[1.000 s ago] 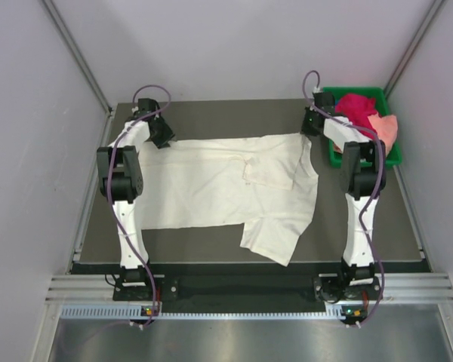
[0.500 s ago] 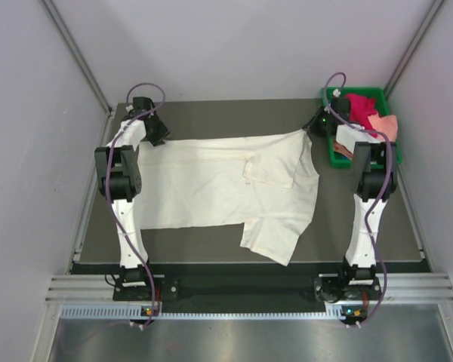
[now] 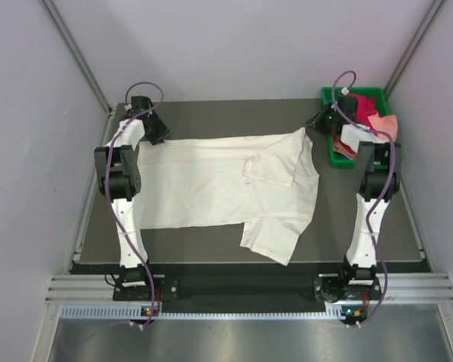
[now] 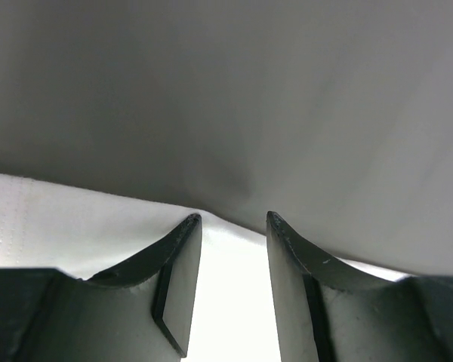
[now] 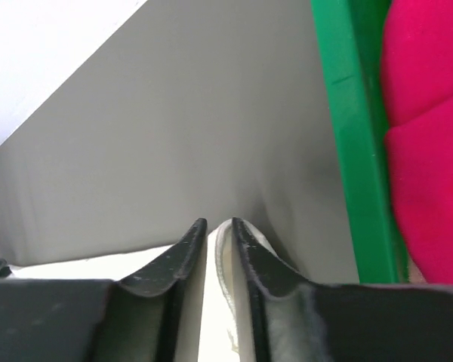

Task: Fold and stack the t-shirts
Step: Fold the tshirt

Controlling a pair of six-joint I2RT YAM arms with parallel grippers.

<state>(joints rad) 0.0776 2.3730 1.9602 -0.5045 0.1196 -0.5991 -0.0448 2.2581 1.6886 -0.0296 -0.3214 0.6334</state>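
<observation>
The right tool [image 5: 219,223] stood slightly parted at the edge of the cream-white t-shirt [image 3: 211,185]; the left tool [image 4: 232,219] stood parted, the same cloth beneath it.

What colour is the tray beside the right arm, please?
The tray is green; right wrist view.

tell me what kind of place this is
Probably a robot lab test cell: plain panel walls box in a dark table, the left arm and right arm are bolted to a metal rail at its near edge, and a cream-white t-shirt lies spread between them.
</observation>
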